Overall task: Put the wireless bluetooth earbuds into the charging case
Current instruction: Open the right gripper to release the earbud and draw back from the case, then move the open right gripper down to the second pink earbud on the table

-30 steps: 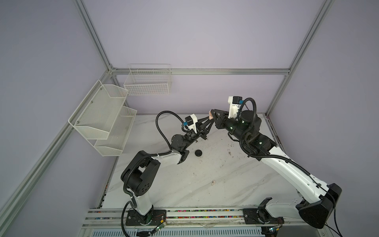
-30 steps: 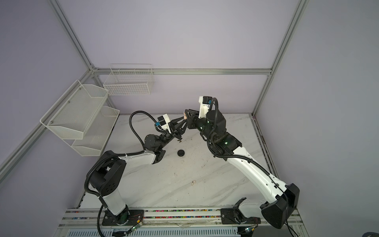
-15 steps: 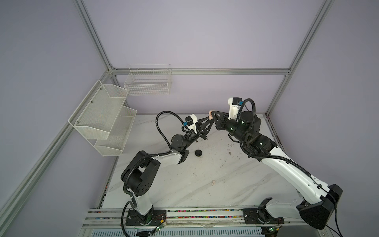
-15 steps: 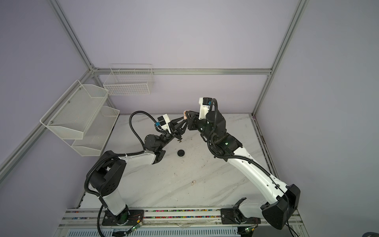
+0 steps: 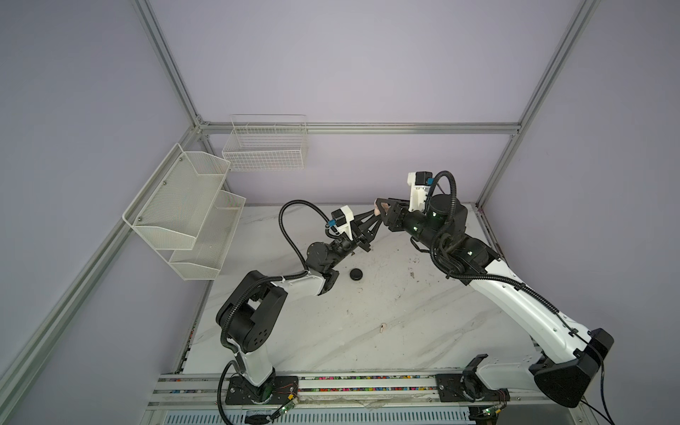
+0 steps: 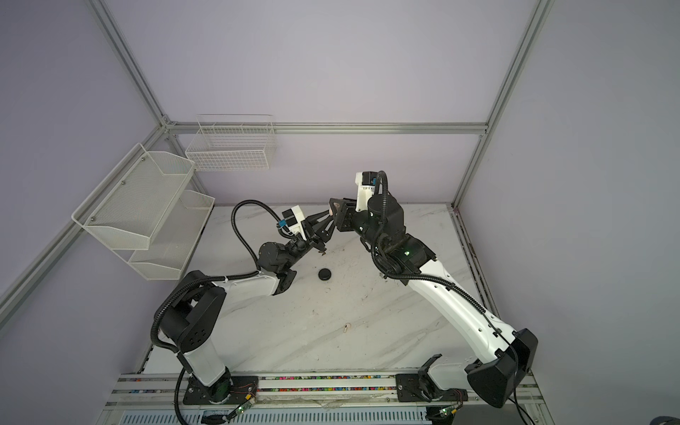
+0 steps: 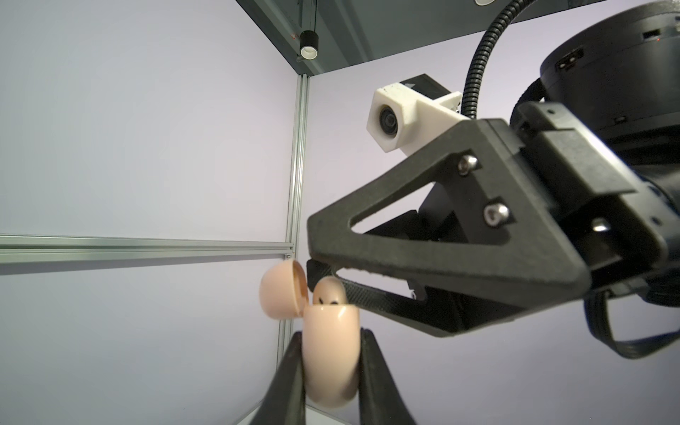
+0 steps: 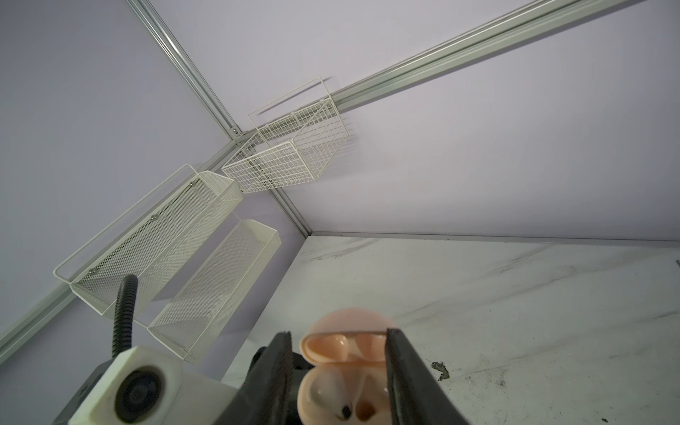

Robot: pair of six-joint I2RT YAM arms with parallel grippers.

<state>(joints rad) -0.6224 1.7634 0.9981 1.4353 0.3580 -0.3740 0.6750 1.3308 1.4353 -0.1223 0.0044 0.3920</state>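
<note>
Lying alone toward the front of the marble table (image 5: 331, 353) is a loose pale pink earbud (image 5: 383, 327); further in sits a black round case (image 5: 356, 274), well apart from it; a few dark specks beyond are too small to name.

Past that, both arms meet in the air over the back of the table. The left gripper (image 7: 330, 342) is pinching the pink charging case (image 7: 331, 362) by its sides, with the lid (image 7: 279, 290) hinged open; the right gripper (image 8: 337, 335) noses right up to the case mouth, jaws parted, clamping nothing I can see. A seated earbud (image 7: 328, 293) stands in the case, head poking above the rim; in the right wrist view the empty socket (image 8: 364, 408) shows beside it.

Step in hand, my read: placing one pink bud, at the letting-go point; half the pink pair is done.

The next move calls for the right gripper to back out cleanly without snagging bud or lid, drop to the loose bud on the table and take a fine pinch on a tiny thing; the left only needs to hold the case level.

Farthest off, a wire basket (image 5: 265, 147) and mesh shelves (image 5: 176, 198) hang on the walls, with no part in this.
</note>
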